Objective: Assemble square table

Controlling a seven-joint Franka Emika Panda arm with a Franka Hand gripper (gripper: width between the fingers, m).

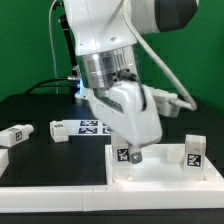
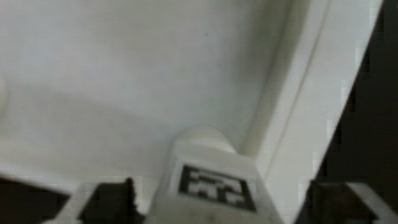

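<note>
The square table's white top panel (image 1: 165,172) lies flat at the front of the exterior view's right. One short white tagged leg (image 1: 124,155) stands upright near its left corner, and my gripper (image 1: 131,150) hangs over it. In the wrist view, the leg (image 2: 214,180) sits between my dark fingers (image 2: 111,202), with a gap on each side, so my gripper (image 2: 228,205) is open around it. The panel (image 2: 125,90) and its raised rim (image 2: 294,90) fill that view. A second leg (image 1: 193,151) stands at the panel's right corner.
Two more tagged legs (image 1: 14,134) (image 1: 58,131) lie on the black table at the exterior view's left. The marker board (image 1: 90,126) lies behind them, partly hidden by the arm. A long white border bar (image 1: 55,196) runs along the front edge.
</note>
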